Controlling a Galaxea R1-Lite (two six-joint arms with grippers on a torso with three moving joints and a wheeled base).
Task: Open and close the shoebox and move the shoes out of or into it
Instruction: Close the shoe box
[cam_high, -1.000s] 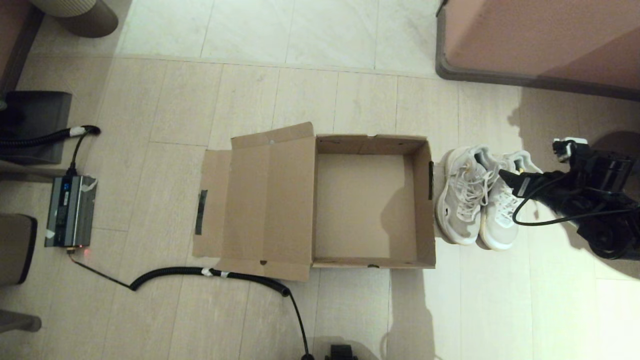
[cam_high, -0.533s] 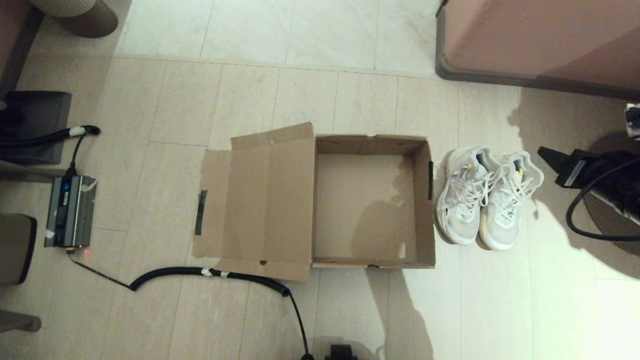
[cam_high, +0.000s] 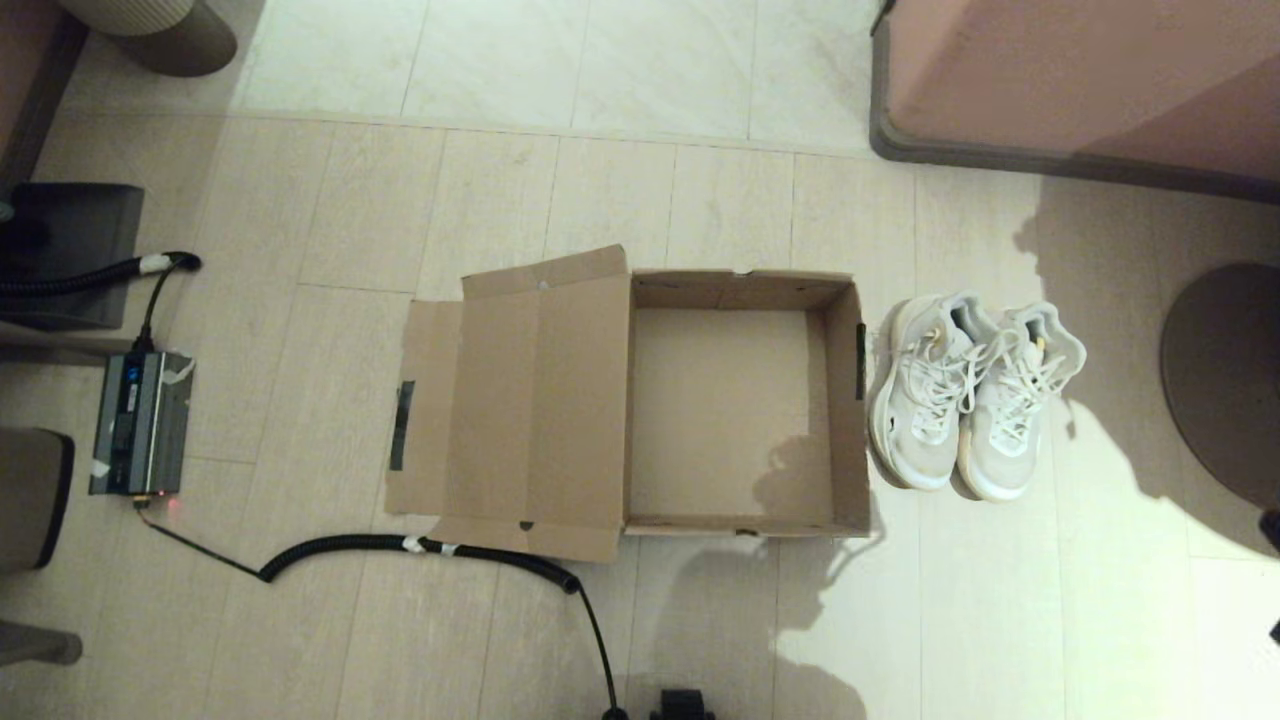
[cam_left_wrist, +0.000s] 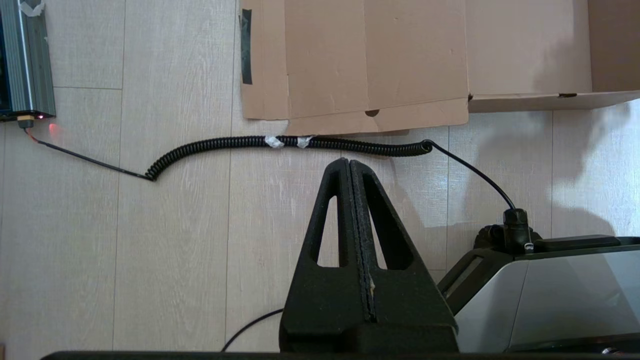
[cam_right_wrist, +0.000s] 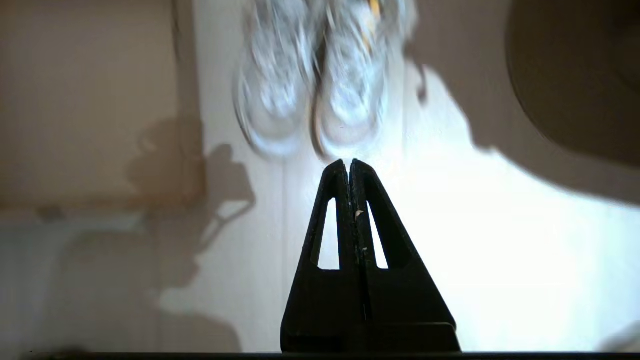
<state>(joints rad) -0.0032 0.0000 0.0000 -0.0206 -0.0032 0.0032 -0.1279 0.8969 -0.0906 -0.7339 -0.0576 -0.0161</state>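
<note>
Shoebox (cam_high: 740, 405) open, bare inside; white sneakers (cam_high: 972, 395) beside. Left end effector (cam_left_wrist: 349, 165), right end effector (cam_right_wrist: 348, 165) pressed together.

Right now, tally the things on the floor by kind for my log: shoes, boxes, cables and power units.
Shoes: 2, white sneakers side by side, right of the box
Boxes: 1, open empty shoebox, lid flat
Coiled cables: 1, coiled cable along the lid's near edge
Power units: 1, grey unit at far left
Total: 5
</note>
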